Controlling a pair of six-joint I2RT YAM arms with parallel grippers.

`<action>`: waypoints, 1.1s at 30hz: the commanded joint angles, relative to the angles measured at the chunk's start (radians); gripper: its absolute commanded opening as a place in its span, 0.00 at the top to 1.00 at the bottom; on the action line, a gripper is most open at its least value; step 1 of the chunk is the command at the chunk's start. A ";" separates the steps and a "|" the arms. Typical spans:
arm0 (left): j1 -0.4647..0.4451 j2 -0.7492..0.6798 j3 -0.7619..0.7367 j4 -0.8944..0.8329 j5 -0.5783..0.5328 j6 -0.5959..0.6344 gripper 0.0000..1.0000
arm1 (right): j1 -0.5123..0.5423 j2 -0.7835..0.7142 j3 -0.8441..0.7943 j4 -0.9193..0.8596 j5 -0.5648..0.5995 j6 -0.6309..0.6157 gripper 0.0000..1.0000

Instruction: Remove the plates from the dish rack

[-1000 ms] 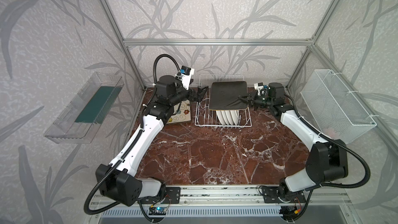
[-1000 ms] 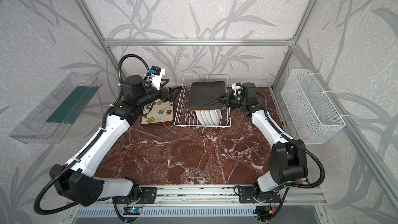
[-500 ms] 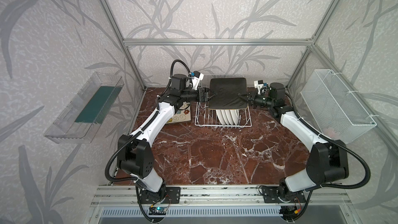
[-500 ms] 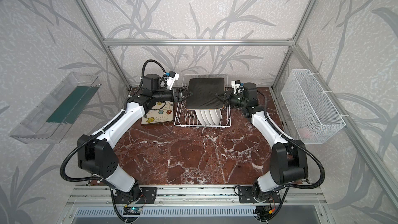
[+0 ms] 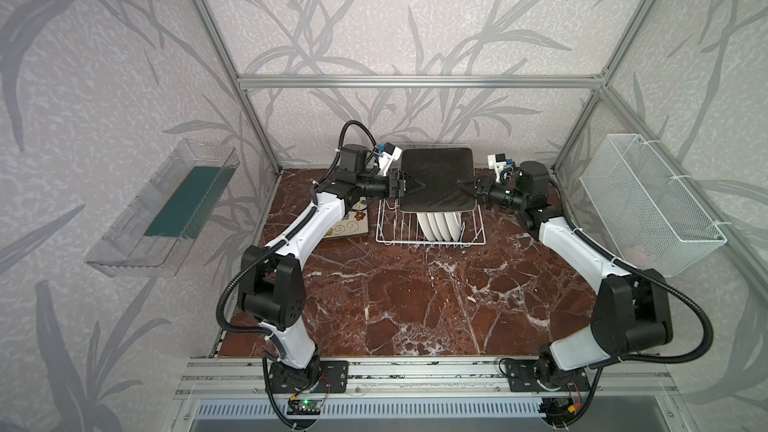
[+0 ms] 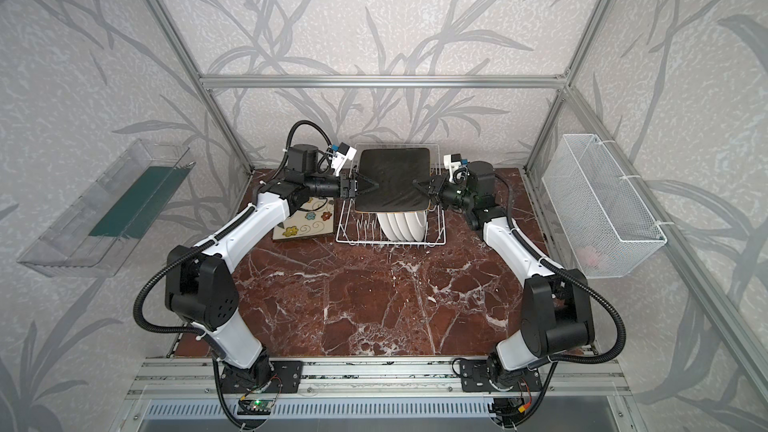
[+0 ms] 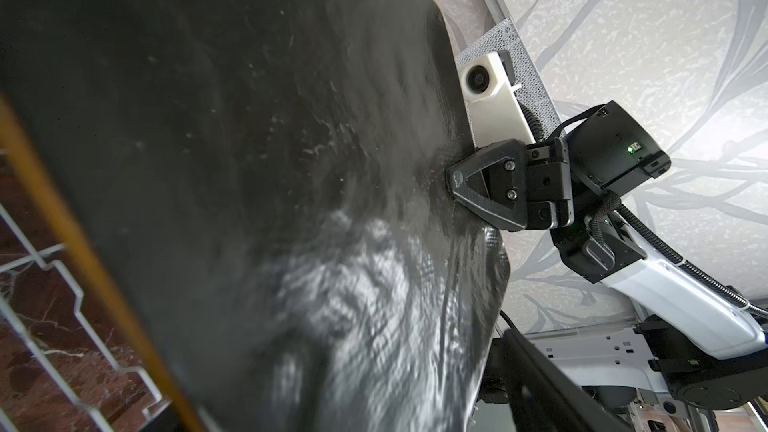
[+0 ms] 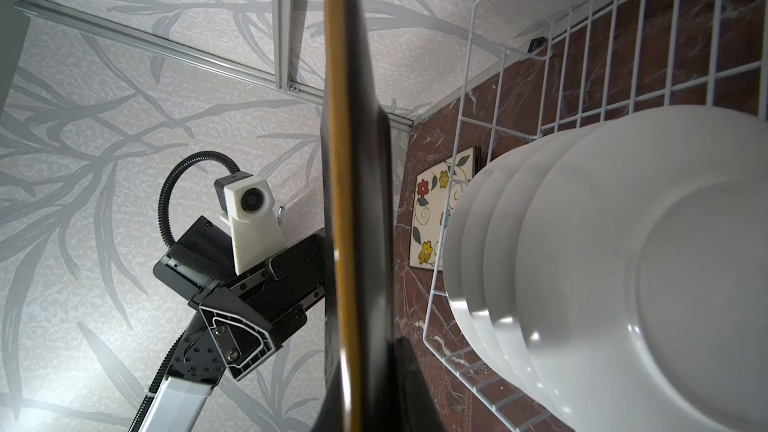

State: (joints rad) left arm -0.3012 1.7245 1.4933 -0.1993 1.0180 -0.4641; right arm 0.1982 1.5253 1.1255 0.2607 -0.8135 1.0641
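Evidently a hand-over is under way. In both top views the square plate [image 5: 436, 178] [image 6: 392, 180] hangs above the dish rack [image 5: 388, 226], black back toward the camera, stretched crosswise between the arms. The right gripper [image 5: 467, 193] pinches its right edge. The left gripper [image 5: 409, 187] stands at the opposite edge, jaws spread, one finger over the back. Round white plates [image 5: 438, 224] stand upright in the rack below. A flowered plate [image 6: 305, 224] lies on the table just left of the rack, on the left arm's side.

From the left wrist, the right gripper [image 7: 457, 184] is clamped onto the square plate's far rim, and the black back fills the view.

From the right wrist the square plate [image 8: 353, 201] shows edge-on. A left finger [image 8: 235, 338] stands clear of its face, so the jaws straddle the edge unclamped. The plate lies straight ahead between them. I judge closing is what the next move needs.
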 commanded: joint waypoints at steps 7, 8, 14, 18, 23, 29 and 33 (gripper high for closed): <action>-0.006 0.028 0.062 -0.002 0.098 -0.014 0.25 | 0.006 -0.045 0.024 0.223 -0.064 -0.015 1.00; -0.005 0.030 0.064 -0.006 0.102 -0.012 0.30 | 0.007 -0.042 0.024 0.226 -0.068 -0.015 1.00; -0.007 0.029 0.056 0.007 0.127 -0.024 0.54 | 0.012 -0.039 0.021 0.241 -0.075 -0.033 1.00; -0.009 0.026 0.060 -0.011 0.152 -0.013 0.65 | 0.014 -0.034 -0.003 0.302 -0.085 -0.035 1.00; -0.008 0.022 0.065 -0.017 0.169 -0.010 0.62 | 0.017 -0.025 -0.021 0.345 -0.104 -0.037 1.00; -0.007 0.024 0.075 0.003 0.169 -0.019 0.57 | 0.024 -0.029 -0.029 0.349 -0.100 -0.053 1.00; -0.007 0.027 0.080 0.034 0.172 -0.036 0.64 | 0.027 -0.031 -0.029 0.335 -0.094 -0.062 1.00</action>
State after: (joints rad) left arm -0.3000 1.7542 1.5257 -0.2230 1.1469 -0.4961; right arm 0.2169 1.5257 1.0794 0.4526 -0.8768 1.0183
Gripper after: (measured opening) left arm 0.375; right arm 0.131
